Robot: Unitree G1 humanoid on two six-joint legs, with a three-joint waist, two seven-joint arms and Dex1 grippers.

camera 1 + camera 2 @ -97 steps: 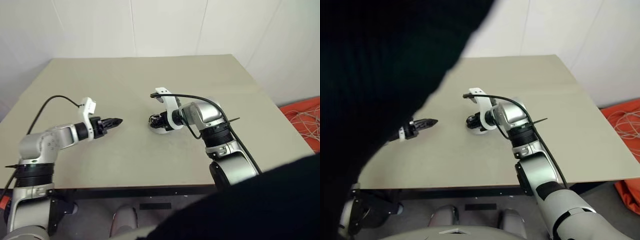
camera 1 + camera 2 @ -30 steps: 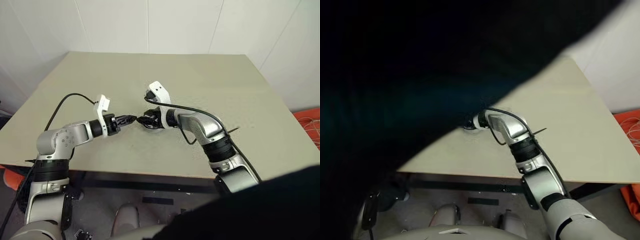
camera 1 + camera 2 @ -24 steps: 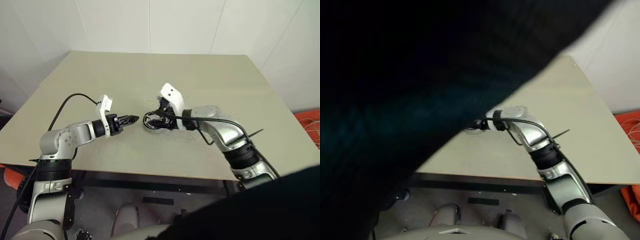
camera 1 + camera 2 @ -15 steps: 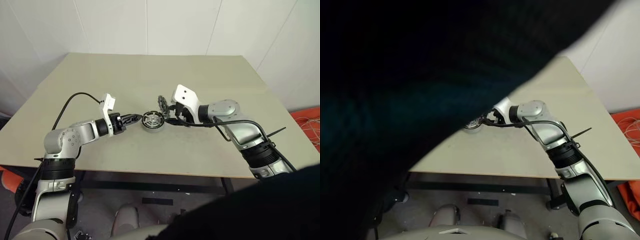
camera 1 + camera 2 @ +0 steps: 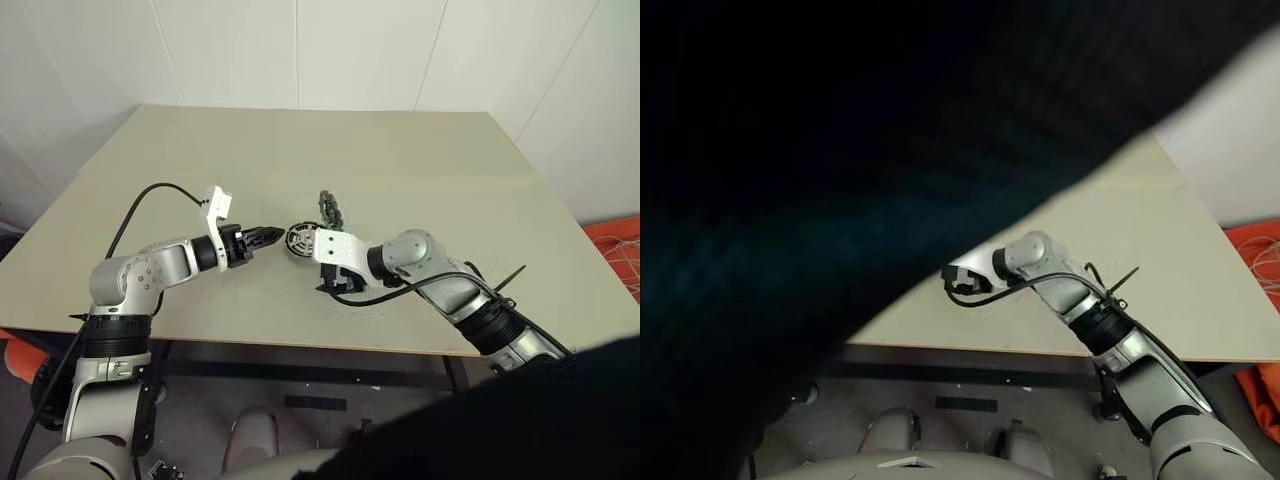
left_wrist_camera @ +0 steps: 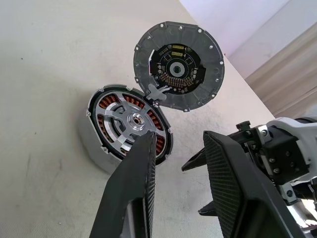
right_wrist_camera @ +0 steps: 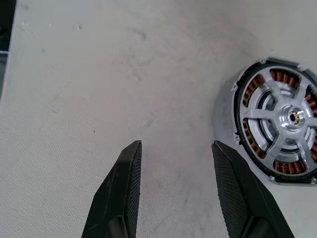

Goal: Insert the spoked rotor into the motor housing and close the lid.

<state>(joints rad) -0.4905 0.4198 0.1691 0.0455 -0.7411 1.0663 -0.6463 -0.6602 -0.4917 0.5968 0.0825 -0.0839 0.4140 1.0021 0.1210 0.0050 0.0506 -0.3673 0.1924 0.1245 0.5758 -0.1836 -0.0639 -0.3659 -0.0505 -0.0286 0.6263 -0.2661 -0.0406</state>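
Two sets of jaws stand apart and empty on either side of the motor housing, which sits near the middle of the pale table. The housing is a thick round ring lying flat, open face up, with copper-coloured windings showing all round inside it. The spoked rotor is already seated in it: broad silver spokes run out from a shiny centre hub, and the copper shows through the gaps between them.

The lid is not closed. This round grey disc stands on edge at the housing's far rim, on the side away from the robot. Its inner face, which carries a small circuit board around the centre, is turned towards the left wrist camera. A small silver tab at its lower edge meets the housing's rim.

The left gripper points in from the robot's left, close to level, its tips just beside the housing. In the left wrist view one black finger overlaps the housing's near rim, but I cannot tell whether it touches.

The right gripper hangs on the near right side of the housing, angled down at bare table. Nothing lies between its fingers, and the housing sits just beside one of them, apart from it.
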